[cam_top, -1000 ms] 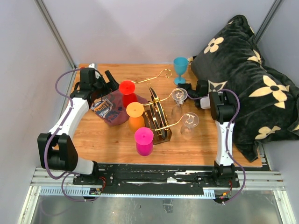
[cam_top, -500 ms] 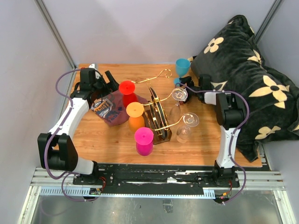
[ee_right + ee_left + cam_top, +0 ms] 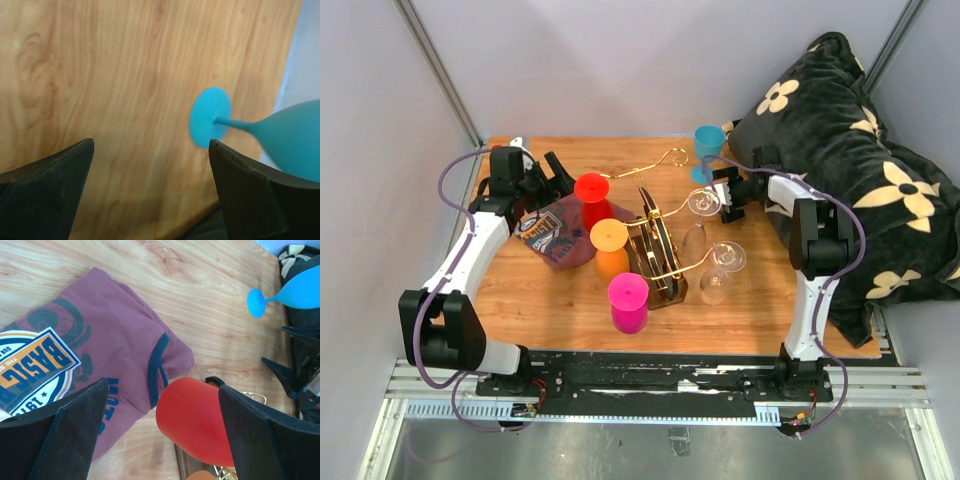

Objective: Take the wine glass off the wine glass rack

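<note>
Right fingers [image 3: 250,192] now spread, drawn back from blue wine glass [image 3: 703,203]

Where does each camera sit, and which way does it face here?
Top external: above and behind the bases, facing down on the table, rack, shirt and cushion; left arm and right arm show whole.
Left wrist: on the left arm, facing down at the shirt and red glass; left jaws, open, at the bottom corners.
Right wrist: on the right arm, facing down at wood and the blue glass; right jaws, open, at the bottom corners.
Shared: the blue glass is in all three.
</note>
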